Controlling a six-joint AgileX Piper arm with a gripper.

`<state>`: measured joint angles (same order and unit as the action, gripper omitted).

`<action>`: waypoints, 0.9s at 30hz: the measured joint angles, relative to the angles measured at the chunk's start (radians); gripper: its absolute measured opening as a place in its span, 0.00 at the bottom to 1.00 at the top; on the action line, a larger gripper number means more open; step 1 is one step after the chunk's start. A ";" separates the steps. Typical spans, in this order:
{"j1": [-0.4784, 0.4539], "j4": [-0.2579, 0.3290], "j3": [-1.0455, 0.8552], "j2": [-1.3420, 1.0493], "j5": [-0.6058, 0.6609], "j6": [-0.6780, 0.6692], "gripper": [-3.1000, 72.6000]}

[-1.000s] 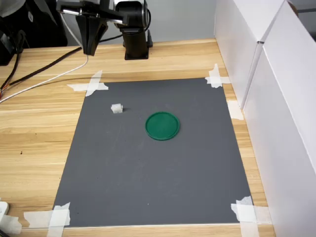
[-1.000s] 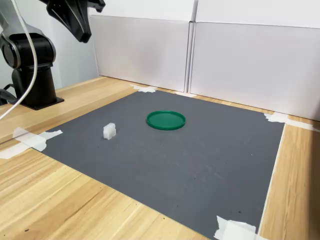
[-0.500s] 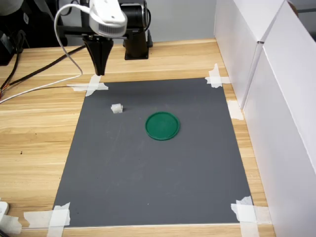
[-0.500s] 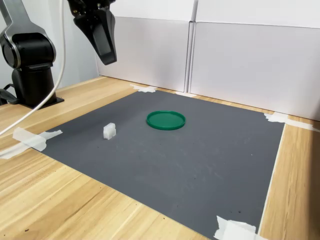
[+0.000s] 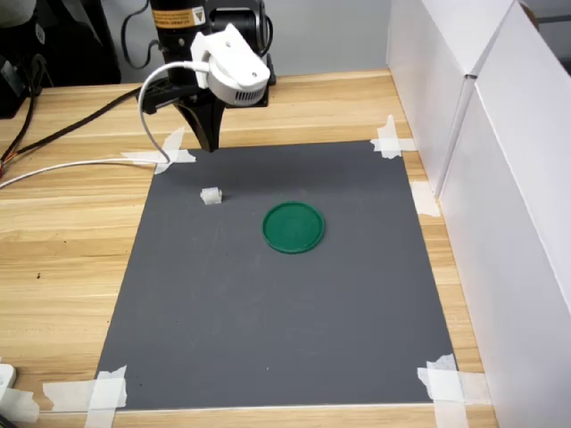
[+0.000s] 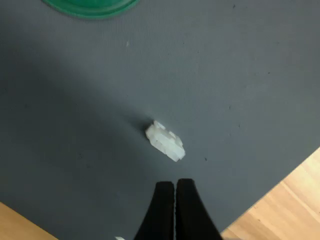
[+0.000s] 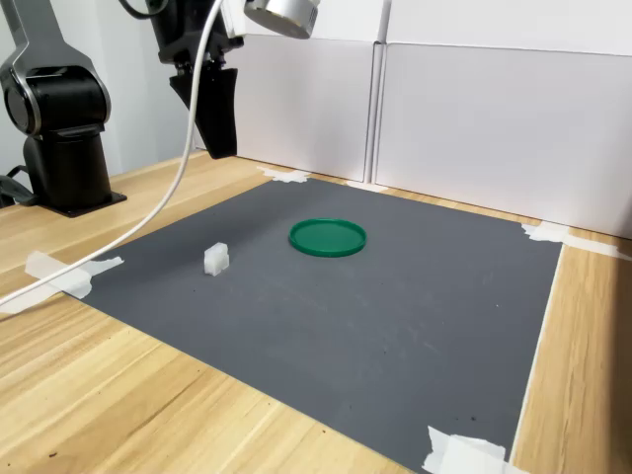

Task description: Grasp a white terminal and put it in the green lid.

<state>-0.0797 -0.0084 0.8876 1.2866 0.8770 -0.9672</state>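
Lying outside green lid [image 5: 293, 227] — white terminal [image 5: 211, 196]

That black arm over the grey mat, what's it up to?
A robot arm is reaching for a small white plastic block that lies on a grey mat taped to a wooden table. Its gripper hangs in the air above the mat's far edge with its fingers pressed together, holding nothing. A round green lid sits flat on the mat, apart from the block, and it is empty. So the block is not yet picked up.
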 joint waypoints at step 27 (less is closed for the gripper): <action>-0.086 0.029 0.000 0.067 0.068 0.119 0.93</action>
<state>-0.1653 0.0209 0.8876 1.3537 0.9448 -0.8484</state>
